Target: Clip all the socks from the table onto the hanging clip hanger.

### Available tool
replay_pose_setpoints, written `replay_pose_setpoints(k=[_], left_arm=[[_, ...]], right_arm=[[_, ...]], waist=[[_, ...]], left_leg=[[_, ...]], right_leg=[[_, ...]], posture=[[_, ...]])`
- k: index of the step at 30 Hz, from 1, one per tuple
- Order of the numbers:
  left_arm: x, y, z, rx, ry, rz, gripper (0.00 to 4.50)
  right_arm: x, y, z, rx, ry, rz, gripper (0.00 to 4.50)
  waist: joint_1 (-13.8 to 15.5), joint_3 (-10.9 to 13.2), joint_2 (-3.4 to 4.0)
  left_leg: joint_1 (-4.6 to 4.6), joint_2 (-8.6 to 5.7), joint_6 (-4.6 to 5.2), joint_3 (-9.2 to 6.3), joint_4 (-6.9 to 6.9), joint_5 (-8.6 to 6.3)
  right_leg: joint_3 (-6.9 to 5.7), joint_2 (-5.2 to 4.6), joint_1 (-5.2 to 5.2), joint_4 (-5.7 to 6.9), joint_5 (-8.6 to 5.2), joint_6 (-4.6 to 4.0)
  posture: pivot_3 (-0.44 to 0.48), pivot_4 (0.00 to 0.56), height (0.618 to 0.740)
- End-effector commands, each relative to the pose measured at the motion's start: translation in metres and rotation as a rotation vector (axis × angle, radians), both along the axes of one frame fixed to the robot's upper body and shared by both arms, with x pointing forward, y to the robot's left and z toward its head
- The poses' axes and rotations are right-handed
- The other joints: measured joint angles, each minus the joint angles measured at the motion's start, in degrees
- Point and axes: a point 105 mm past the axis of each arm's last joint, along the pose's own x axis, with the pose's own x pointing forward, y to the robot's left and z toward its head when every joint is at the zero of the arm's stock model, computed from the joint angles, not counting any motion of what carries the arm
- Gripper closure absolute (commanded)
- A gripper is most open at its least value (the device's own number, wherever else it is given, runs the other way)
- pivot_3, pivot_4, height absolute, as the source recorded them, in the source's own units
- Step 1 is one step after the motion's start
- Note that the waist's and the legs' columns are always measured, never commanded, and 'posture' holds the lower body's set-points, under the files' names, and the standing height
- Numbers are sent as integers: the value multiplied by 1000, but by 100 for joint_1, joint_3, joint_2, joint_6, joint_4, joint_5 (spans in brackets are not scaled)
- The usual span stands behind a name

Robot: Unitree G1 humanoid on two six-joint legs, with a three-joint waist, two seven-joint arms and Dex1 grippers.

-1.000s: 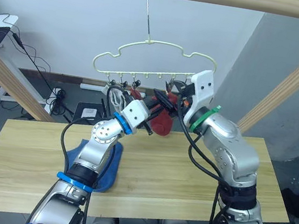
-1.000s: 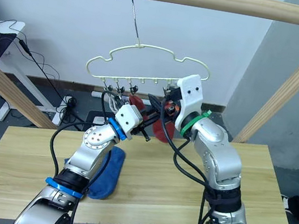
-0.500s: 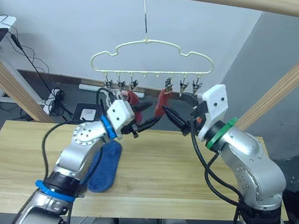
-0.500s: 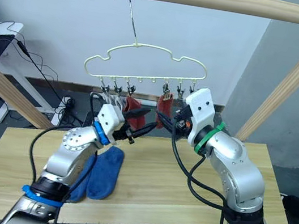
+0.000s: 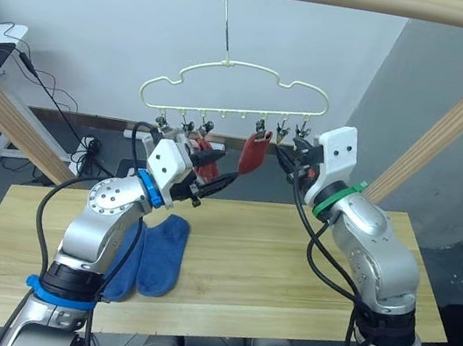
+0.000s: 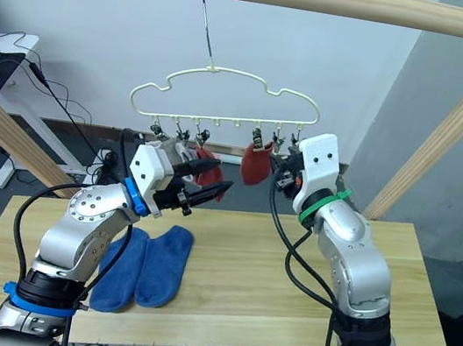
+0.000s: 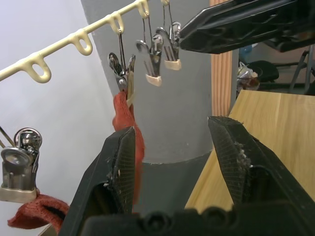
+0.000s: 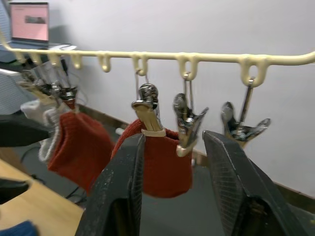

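"Where did the socks stand at that moment?"

"Two red socks [image 6: 256, 165] hung from the hanger [image 6: 226, 101], with the grey ones clipped toward its left end beside the other red sock [image 6: 205, 169]. Two blue socks [image 6: 144, 269] lay side by side on the table [image 6: 283, 288], near the left part of its front edge."

"And your claws?"

"My left claw [image 5: 216, 184] was spread and empty, raised just under the clips. My right claw [image 6: 285, 160] was also spread and empty, close to the two free clips [image 8: 189, 123] at the right end. I judged both were up there because a sock was freshly pinned; the blue pair needed fetching next."
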Motion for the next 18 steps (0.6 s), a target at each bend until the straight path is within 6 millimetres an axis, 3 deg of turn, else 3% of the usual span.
replay_pose_setpoints(k=[1, 18], left_arm=[[-6, -4, 11, 3, -60, -15, 1900], [-5, -5, 7, 18, -67, -8, 1900]], right_arm=[[3, 3, 11, 14, -57, -17, 2579], [21, 18, 10, 9, -53, -20, 2579]], waist=[[-1, -4, 1], [-8, -16, 3]], left_leg=[[0, 0, 0, 0, 0, 0], [1, 0, 0, 0, 1, 0]], right_leg=[[0, 0, 0, 0, 0, 0], [-1, -1, 0, 3, 2, -2]], posture=[[-231, 165, 730], [-228, 168, 730]])
